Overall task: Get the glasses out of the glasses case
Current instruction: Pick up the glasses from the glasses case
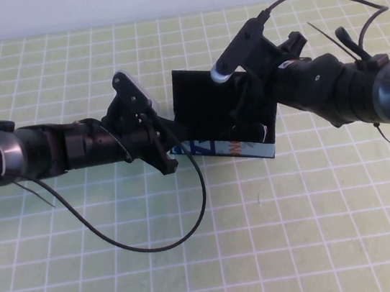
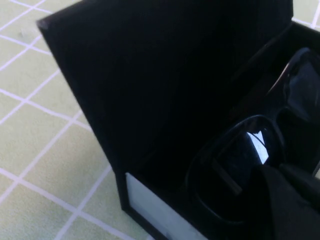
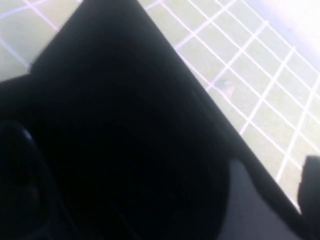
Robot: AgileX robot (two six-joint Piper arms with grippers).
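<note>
Case [image 1: 209, 115] sits mid-table on the green grid mat [image 1: 266, 238], slightly far of centre, lid flap up at the far side and the white printed strip facing near. I see the glasses [image 2: 240, 165] inside the case in the left wrist view: dark lens and thick black frame lying in the box, just behind the white front strip, not lifted out.

Left gripper [image 1: 161, 151] is on the left, right against the case's near-left corner. I can't tell how far its fingers are spread or whether they have anything; the high view only shows dark bodywork there, and the left wrist view gives no clear look at them.

Right gripper [image 1: 249, 120] comes in from the far right and reaches to the edge of the raised lid, one finger on each side of it. Its fingers are part open, and it doesn't have the glasses. Right wrist view is mostly the black lid [image 3: 125, 125] up close, with mat beyond.
</note>
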